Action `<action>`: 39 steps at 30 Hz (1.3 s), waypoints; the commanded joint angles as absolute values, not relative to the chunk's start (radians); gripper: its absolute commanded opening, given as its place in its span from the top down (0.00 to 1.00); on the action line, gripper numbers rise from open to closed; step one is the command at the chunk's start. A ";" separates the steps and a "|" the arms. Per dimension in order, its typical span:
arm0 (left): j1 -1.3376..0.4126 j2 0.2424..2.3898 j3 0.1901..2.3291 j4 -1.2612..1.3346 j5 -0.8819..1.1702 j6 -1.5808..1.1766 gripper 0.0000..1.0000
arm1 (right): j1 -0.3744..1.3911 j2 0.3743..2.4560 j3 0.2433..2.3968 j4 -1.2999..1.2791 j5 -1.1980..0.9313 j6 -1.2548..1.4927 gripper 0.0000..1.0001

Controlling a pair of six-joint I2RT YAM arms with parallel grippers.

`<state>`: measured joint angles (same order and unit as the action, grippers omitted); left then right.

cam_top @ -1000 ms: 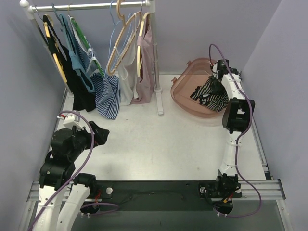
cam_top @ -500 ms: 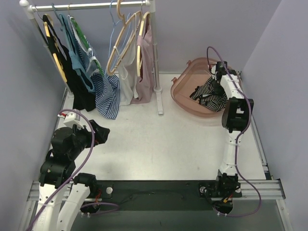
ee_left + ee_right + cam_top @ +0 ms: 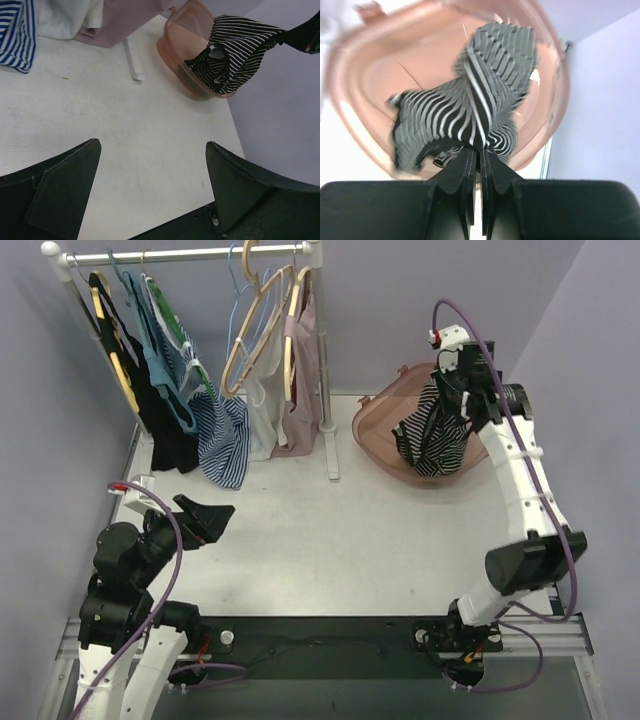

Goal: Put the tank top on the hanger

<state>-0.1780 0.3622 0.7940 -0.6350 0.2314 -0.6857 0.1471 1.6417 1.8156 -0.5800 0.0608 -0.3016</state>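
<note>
The striped tank top [image 3: 432, 432] hangs bunched from my right gripper [image 3: 441, 388], lifted above the pink basin [image 3: 372, 430], its lower end still at the basin. In the right wrist view the gripper [image 3: 480, 150] is shut on a fold of the top [image 3: 475, 100]. The left wrist view shows the top [image 3: 235, 45] held up at the far right. The pale-blue hanger [image 3: 237, 305] hangs on the rail at the back, beside the tan hangers. My left gripper [image 3: 210, 520] is open and empty, high over the table at the near left [image 3: 152, 150].
A white clothes rack [image 3: 328, 430] stands at the back left with black, blue-striped [image 3: 225, 445], white and pink garments and three tan wooden hangers [image 3: 262, 325]. Purple walls close in on both sides. The basin rim [image 3: 172, 47] sits at the back right.
My right arm has risen and pulled the tank top up out of the basin. My left arm has shifted slightly, its gripper now pointing further right.
</note>
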 commanded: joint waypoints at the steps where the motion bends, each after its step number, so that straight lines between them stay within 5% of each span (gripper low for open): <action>1: -0.181 0.357 0.761 -0.479 0.380 -0.805 0.03 | 0.127 1.493 1.848 -0.656 0.028 -0.278 1.00; 9: -0.181 0.388 0.839 -0.337 0.544 -0.802 0.03 | 0.202 1.416 2.145 -0.747 -0.084 -0.219 1.00; 19: -0.181 0.347 0.850 -0.350 0.563 -0.804 0.03 | 0.479 1.353 2.264 -0.722 -0.122 -0.146 1.00; 29: -0.179 0.336 0.790 -0.336 0.629 -0.825 0.04 | 0.486 1.229 1.840 -0.710 -0.548 0.000 1.00; 39: -0.181 0.389 0.724 -0.339 0.676 -0.885 0.04 | 0.670 1.366 1.571 -0.623 -0.350 -0.061 0.98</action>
